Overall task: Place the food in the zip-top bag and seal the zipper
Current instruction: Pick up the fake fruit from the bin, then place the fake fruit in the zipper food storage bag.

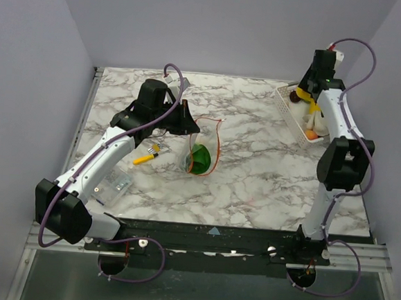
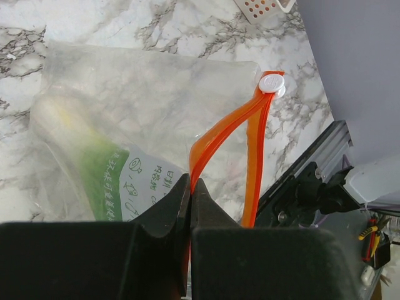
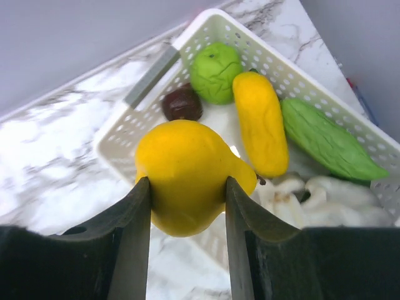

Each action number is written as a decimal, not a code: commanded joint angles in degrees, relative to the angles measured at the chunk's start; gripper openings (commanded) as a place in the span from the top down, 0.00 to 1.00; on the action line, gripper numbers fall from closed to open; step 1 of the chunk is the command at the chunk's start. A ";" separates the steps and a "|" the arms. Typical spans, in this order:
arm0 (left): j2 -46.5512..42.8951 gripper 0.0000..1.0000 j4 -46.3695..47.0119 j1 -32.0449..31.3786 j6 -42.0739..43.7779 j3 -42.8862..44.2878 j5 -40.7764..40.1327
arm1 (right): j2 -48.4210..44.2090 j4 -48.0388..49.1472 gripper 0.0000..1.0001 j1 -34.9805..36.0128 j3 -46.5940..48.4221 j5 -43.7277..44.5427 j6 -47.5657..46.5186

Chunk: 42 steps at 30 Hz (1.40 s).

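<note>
My left gripper (image 2: pixel 190 182) is shut on the red-orange zipper strip (image 2: pixel 215 134) of the clear zip-top bag (image 2: pixel 144 119) and holds its mouth up; in the top view this gripper (image 1: pixel 184 116) is left of the bag (image 1: pixel 202 147). A green food piece (image 1: pixel 200 158) lies inside the bag. My right gripper (image 3: pixel 187 187) is shut on a yellow pear-shaped fruit (image 3: pixel 184 172) and holds it above the white basket (image 3: pixel 131 134); in the top view it (image 1: pixel 303 94) hovers over the basket's far end.
The white slotted basket (image 1: pixel 286 100) at the back right holds a bright green fruit (image 3: pixel 215 70), a yellow oblong (image 3: pixel 259 122), a dark green vegetable (image 3: pixel 328 140), a dark purple piece (image 3: pixel 182 104) and white pieces (image 3: pixel 325 197). A yellow-orange marker (image 1: pixel 146 157) and a flat clear packet (image 1: pixel 116 183) lie left.
</note>
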 commanded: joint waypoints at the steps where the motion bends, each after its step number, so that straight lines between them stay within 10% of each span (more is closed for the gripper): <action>1: 0.09 1.00 1.97 0.13 -0.42 0.12 2.53 | -13.68 3.79 1.00 -0.02 -10.70 -12.53 6.51; 16: 1.97 1.00 1.51 1.05 -1.36 0.34 3.84 | -54.77 28.90 1.00 9.44 -61.83 -60.33 20.11; 26: 2.58 1.00 4.21 1.52 -3.41 -0.71 8.35 | -64.21 38.93 0.99 16.32 -57.69 -80.20 24.01; 33: 1.80 1.00 4.73 1.53 -3.41 -1.27 8.27 | -55.57 38.50 1.00 32.39 -51.69 -71.79 14.09; 42: 1.01 1.00 3.59 1.53 -2.19 -0.84 6.99 | -44.74 30.55 0.99 32.91 -49.01 -68.29 -6.83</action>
